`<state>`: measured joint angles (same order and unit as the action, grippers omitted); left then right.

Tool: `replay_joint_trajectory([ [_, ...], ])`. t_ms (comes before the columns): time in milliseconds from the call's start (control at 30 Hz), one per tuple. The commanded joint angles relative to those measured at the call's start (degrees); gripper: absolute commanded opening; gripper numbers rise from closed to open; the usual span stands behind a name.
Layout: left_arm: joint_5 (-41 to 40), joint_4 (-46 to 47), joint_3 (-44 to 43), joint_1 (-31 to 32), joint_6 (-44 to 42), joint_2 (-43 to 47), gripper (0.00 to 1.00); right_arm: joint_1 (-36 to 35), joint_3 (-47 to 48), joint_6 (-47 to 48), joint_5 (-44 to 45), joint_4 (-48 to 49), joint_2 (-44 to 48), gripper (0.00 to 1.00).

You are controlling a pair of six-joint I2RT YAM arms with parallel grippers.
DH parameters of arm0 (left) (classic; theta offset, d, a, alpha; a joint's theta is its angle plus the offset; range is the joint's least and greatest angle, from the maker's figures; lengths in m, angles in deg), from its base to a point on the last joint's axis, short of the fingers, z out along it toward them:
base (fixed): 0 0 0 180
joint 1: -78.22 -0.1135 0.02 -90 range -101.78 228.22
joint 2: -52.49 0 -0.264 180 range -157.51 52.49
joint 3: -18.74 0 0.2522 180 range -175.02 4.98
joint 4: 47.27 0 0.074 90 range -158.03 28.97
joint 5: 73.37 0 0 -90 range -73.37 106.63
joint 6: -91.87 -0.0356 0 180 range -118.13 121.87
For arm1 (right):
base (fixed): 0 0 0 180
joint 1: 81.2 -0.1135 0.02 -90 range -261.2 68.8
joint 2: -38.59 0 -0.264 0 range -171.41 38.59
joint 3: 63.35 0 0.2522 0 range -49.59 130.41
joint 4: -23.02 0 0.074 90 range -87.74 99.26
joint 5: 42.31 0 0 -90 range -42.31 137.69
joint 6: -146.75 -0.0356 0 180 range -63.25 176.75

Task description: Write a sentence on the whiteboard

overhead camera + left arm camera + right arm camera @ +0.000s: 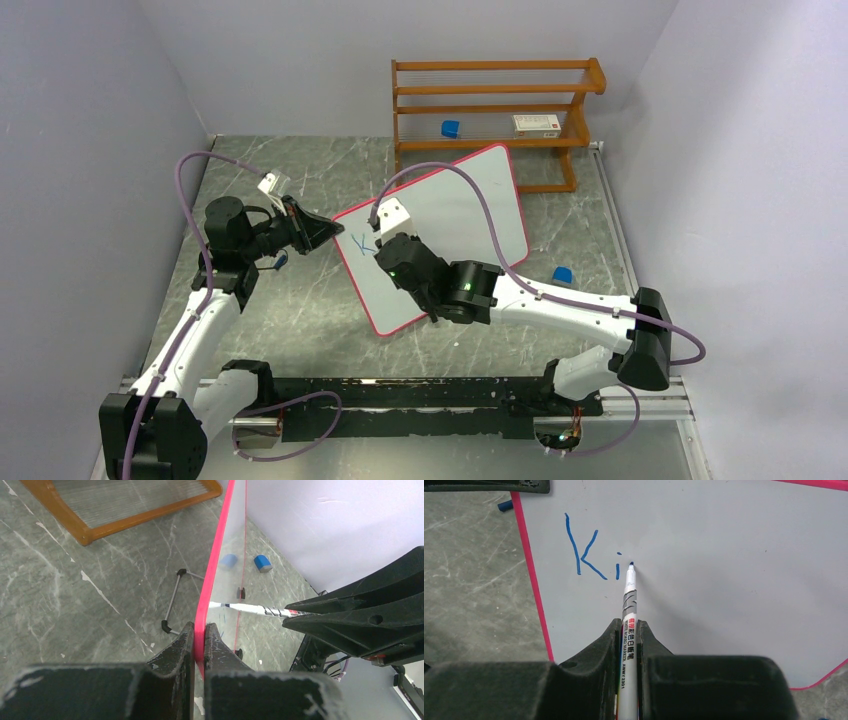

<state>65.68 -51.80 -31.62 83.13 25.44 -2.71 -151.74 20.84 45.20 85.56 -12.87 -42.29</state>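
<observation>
Currently mid-writing, very early in the sentence. Large white rectangular whiteboard (470, 205) with thin red-pink rim, propped up on small black feet at the middle of the grey marble-look table (290, 300). Orange-brown wooden rack (495, 90) behind it on the far side. Only "Ki" down as thin blue marker lettering (584, 550), close to the board's left edge in the right wrist view, dot of the i included.

Grip check: left fingers (182, 650) clenched on the red-pink rim, one finger either side, bracing the board. Right fingers (606, 647) clamped around a slim white marker (629, 605) with printed barrel. Blue tip at the board face just right of the i; touching or just off, can't tell from these views.

Judging by that, about to start the third letter. Next move calls for light tip contact, a short down-stroke, then a hump to the right, with the baseline level with the foot of the K. Best to keep pressure low: braced at one edge only, so likely to flex or rock on the feet if pushed hard. Also worth tightening the spacing. Plenty of bare white to the right and below, but a big letter size set by that K and most of the sentence yet to go. No regrasp of the marker needed, as far as visible.
</observation>
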Motion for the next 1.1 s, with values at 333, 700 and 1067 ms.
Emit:
replay_joint_trajectory([
  [333, -1.06, -1.83, 0.12, -0.07, -2.83, -0.53, 0.05, 0.50, 0.05, -2.44, -1.90, -4.32, -0.24, 0.00],
  [700, -1.11, -1.89, 0.04, -0.07, -2.92, -0.74, 0.05, 0.50, 0.50, -2.00, -2.28, -4.36, -0.59, 0.00],
  [1067, -0.84, -1.70, 0.12, -0.07, -2.76, -0.85, 0.05, 0.49, 0.14, -0.87, 0.01, -0.80, -0.15, 0.00],
])
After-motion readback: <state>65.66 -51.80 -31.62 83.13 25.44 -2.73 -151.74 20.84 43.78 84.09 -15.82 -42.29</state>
